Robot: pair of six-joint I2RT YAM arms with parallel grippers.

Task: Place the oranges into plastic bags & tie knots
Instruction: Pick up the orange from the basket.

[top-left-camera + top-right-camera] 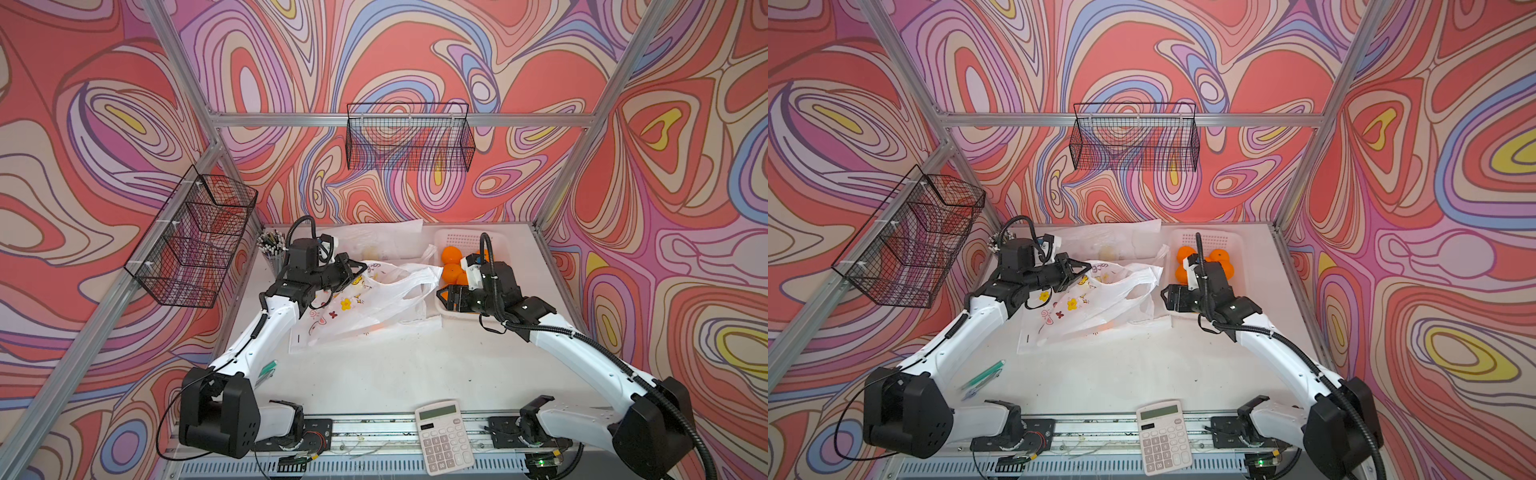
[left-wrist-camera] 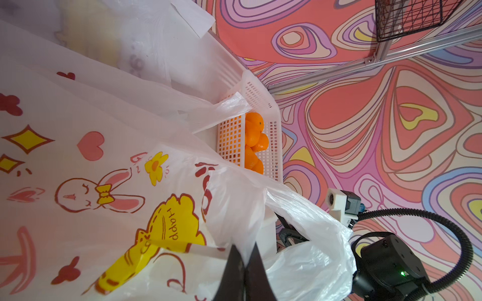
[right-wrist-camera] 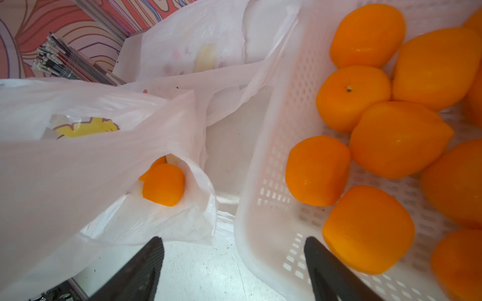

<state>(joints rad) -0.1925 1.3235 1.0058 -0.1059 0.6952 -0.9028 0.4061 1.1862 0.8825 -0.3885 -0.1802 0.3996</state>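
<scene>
A printed plastic bag (image 1: pixel 374 299) (image 2: pixel 91 182) lies mid-table with its mouth held up. My left gripper (image 2: pixel 243 258) (image 1: pixel 360 266) is shut on the bag's rim. Two oranges (image 3: pixel 163 185) rest inside the bag (image 3: pixel 78 161). Several more oranges (image 3: pixel 399 140) (image 1: pixel 451 255) (image 2: pixel 254 135) fill the white perforated basket (image 3: pixel 271 182) at the right. My right gripper (image 3: pixel 233 242) (image 1: pixel 442 295) stands open and holds nothing, above the basket's near left corner, between basket and bag. The bag's handles (image 1: pixel 424 274) hang loose, and no knots are in view.
More flat plastic bags (image 1: pixel 374 237) lie at the back. A cup of pens (image 1: pixel 272 245) stands back left. A calculator (image 1: pixel 444 436) sits at the front edge, and a green pen (image 1: pixel 984 374) lies near the left arm. Wire baskets (image 1: pixel 409 137) (image 1: pixel 195 237) hang on the walls.
</scene>
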